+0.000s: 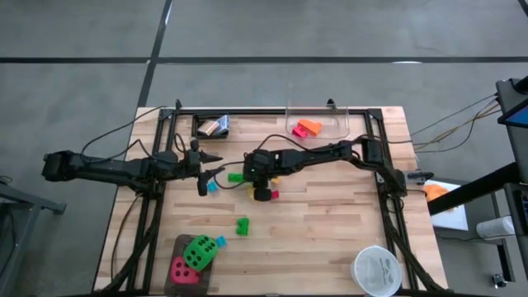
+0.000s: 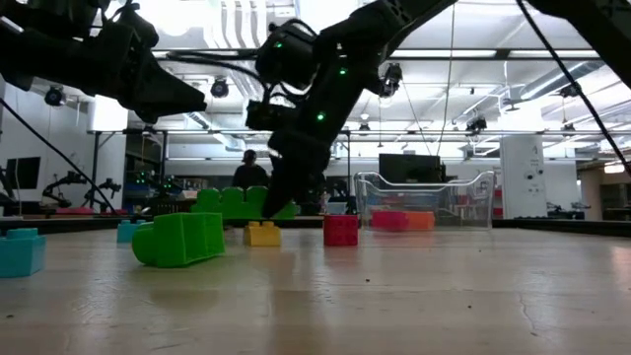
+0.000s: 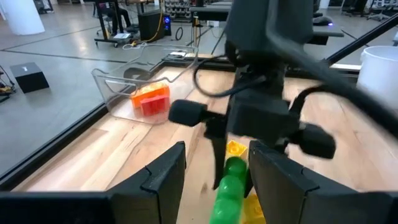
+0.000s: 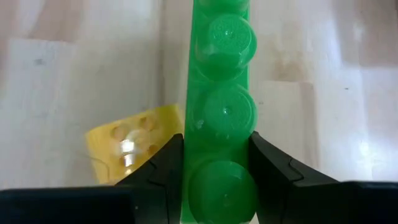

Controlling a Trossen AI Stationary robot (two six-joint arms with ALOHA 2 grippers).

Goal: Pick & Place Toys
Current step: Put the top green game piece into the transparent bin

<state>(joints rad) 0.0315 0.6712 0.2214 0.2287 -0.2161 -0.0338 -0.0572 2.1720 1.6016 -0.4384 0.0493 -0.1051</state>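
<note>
The right gripper (image 4: 214,171) is down at mid-bench with its fingers (image 4: 163,167) pressed on both sides of a long green brick (image 4: 221,112), a yellow brick (image 4: 127,146) just beside it. Lift straight up so the neighbour stays put, then carry toward the clear tub (image 1: 318,120). The left gripper (image 3: 214,174) hovers nearby, fingers part open and empty.
</note>
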